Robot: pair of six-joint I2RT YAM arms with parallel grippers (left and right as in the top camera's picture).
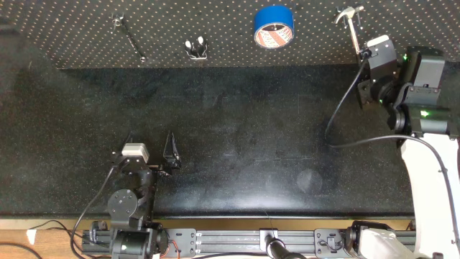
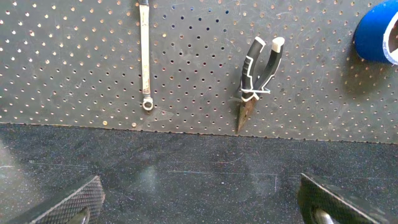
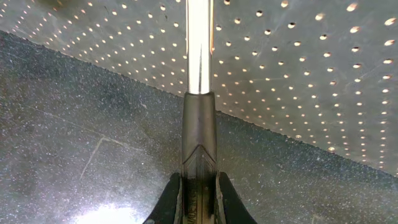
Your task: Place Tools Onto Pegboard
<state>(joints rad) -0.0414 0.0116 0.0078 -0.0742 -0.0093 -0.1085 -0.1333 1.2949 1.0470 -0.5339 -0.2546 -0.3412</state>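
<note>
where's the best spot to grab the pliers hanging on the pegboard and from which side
Probably the two handles, above the pivot. The pliers hang nose down against the pegboard, handles splayed upward, so come straight in from the front, left pincer open wide enough to close on their outer sides.

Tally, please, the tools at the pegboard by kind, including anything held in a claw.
Wrench: 1
Pliers: 1
Blue tape roll: 1
Hammer, held in the right claw: 1
Total: 4
</note>
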